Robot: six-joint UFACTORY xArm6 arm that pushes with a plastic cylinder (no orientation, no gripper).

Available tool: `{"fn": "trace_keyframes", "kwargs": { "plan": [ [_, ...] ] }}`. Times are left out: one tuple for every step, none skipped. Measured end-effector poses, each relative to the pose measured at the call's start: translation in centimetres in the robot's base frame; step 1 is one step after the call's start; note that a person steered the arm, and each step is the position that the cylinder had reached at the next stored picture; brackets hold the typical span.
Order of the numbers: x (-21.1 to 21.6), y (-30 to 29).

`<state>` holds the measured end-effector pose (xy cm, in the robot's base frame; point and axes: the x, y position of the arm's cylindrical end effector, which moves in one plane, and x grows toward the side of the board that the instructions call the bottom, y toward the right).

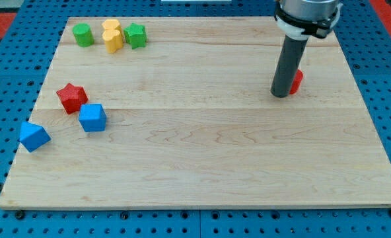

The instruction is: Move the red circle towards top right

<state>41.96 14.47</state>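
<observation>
Toward the view's upper right of the wooden surface [202, 152], the red circle [296, 80] is seen, largely hidden behind the dark rod; only its right part shows, so its round shape cannot be confirmed. My tip [281, 95] is set on the surface touching or just beside the red circle, on its left and slightly toward the view's bottom. The end effector is a plain rod with no jaws, so no apart or together state can be told.

No brand, label or writing can be read on any block, on the rod or on the surface.

From the red circle, a modest band of bare wood is left up to the surface's top edge and another across to its right edge. Bare wood also extends below the red circle to the bottom edge.

Well apart to the red circle's left, near the top edge, a green star-like block [135, 35], a yellow block [112, 35] and a green round block [83, 34] are lined up closely. Far to its lower left, a red star [71, 97], a blue cube [92, 118] and a second blue block [34, 136] are grouped near the left edge.
</observation>
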Motion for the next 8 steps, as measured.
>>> {"fn": "trace_keyframes", "kwargs": {
  "plan": [
    [1.6, 0.8],
    [-3.8, 1.2],
    [-6.3, 3.0],
    [-1.1, 5.0],
    [-3.9, 7.2],
    [-11.4, 5.2],
    [-11.0, 7.3],
    [-6.1, 3.9]
  ]
}}
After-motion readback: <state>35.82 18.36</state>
